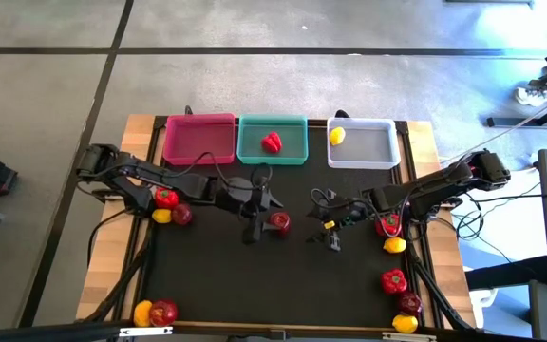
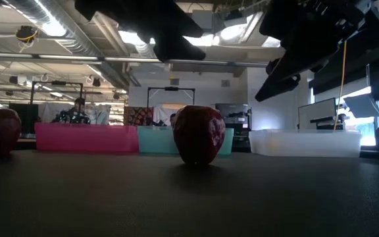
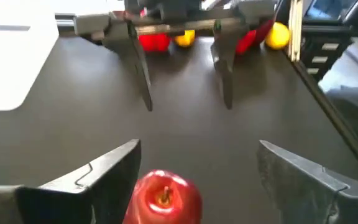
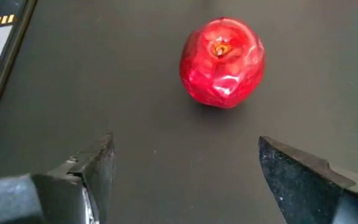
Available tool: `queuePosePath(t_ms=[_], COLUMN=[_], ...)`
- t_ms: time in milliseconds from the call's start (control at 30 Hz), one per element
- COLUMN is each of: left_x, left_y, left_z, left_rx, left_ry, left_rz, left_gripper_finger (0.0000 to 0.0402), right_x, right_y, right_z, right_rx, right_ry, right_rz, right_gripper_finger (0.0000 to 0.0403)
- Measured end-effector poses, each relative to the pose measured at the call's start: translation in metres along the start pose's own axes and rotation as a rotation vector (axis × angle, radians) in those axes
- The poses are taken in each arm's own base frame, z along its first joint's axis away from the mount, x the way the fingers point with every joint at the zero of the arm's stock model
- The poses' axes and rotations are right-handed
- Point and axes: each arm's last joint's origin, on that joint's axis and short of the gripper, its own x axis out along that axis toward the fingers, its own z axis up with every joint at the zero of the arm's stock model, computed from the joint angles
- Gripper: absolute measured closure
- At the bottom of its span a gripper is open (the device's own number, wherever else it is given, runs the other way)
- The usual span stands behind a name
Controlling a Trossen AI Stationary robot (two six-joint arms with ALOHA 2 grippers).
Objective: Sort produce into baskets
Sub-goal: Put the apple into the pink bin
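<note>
Between both wide-open, empty grippers, left gripper [image 3: 197,180] and right gripper [image 4: 185,171]: glossy, perhaps dented, red apple [image 4: 222,62].

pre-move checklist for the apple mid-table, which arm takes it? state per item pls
1. Dark red round apple stands free on the black table mat, nothing touching it: ok.
2. Left gripper open, apple right by its fingers in the left wrist view: ok.
3. Right gripper open, also facing the apple, farther off: ok, but two arms on one target: not ok.
4. Pink-magenta plastic basket empty: ok.
5. Teal green plastic basket holds a bright red lumpy pepper, pale grey-white basket a yellow lemon: ok.
6. Apple centred between the left fingers: cannot tell.
</note>
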Motion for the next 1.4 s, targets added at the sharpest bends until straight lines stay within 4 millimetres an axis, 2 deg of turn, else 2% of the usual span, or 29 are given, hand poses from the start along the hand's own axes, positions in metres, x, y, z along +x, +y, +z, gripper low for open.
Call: queuePosePath(t_ms=[300,533,833,1100,1400], left_x=[0.003,0.003,0.015,0.016,0.019], left_y=[-0.002,-0.001,-0.006,-0.007,-0.002], left_z=[-0.001,0.000,-0.012,-0.013,-0.013], left_rx=[0.087,0.084,0.121,0.067,0.016], left_ry=[0.018,0.003,0.065,0.070,0.076], left_rz=[-0.004,-0.003,-0.019,-0.016,0.079], left_gripper_finger=[0.0080,0.0075,0.0005,0.0018,0.0016], right_x=[0.000,0.000,0.000,0.000,0.000], right_y=[0.000,-0.001,-0.002,-0.002,-0.003], right_z=[0.002,0.002,0.002,0.002,0.003], right_rx=[0.055,0.058,0.059,0.062,0.059], right_ry=[-0.016,-0.030,-0.033,-0.035,-0.044], right_rz=[0.003,-0.040,-0.048,-0.055,-0.081], right_gripper_finger=[0.0079,0.0079,0.0079,0.0079,0.0079])
